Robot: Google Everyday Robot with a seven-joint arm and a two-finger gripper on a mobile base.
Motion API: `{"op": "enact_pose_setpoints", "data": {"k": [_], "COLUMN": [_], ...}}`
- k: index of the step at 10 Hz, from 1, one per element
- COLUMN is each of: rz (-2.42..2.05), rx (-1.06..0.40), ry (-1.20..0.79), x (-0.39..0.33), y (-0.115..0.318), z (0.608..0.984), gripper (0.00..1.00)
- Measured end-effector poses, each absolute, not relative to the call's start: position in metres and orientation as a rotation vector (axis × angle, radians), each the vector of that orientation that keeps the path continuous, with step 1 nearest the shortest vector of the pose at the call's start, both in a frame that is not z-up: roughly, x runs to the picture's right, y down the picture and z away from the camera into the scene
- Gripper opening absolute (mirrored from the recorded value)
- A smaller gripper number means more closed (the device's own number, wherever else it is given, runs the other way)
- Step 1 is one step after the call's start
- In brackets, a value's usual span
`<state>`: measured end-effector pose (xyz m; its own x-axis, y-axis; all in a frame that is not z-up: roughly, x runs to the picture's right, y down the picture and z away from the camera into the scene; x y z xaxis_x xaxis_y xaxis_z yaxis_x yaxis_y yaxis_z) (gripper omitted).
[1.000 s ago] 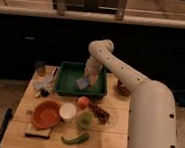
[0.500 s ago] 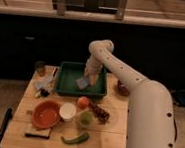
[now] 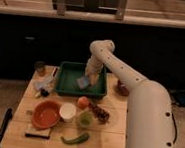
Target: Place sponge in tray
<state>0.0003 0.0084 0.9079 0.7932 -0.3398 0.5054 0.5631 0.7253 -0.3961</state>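
The gripper (image 3: 87, 77) hung over the tray (image 3: 68, 78), its fingers clamped on the tilted sponge (image 3: 82, 82), which stuck out to the left of them, just above the tray's floor.

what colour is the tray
Dark green, camera view; the gripper hangs over the tray by the sponge.

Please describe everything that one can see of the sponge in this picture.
The sponge is a small, flat, square pad, pale blue-grey, soft-looking. It is tilted, one corner lowest, within the right half of the dark green tray. The gripper is at its upper edge and seems to touch it. Whether the sponge rests on the tray floor or hangs above it cannot be told.
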Motion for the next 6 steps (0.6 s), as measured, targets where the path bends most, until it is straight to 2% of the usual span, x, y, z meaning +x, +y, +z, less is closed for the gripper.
{"op": "enact_pose_setpoints", "data": {"k": [6], "rz": [-0.502], "rx": [-0.574], "ry": [-0.427], "x": [0.004], "y": [0.0062], "z": [0.9108], "gripper": [0.01]}}
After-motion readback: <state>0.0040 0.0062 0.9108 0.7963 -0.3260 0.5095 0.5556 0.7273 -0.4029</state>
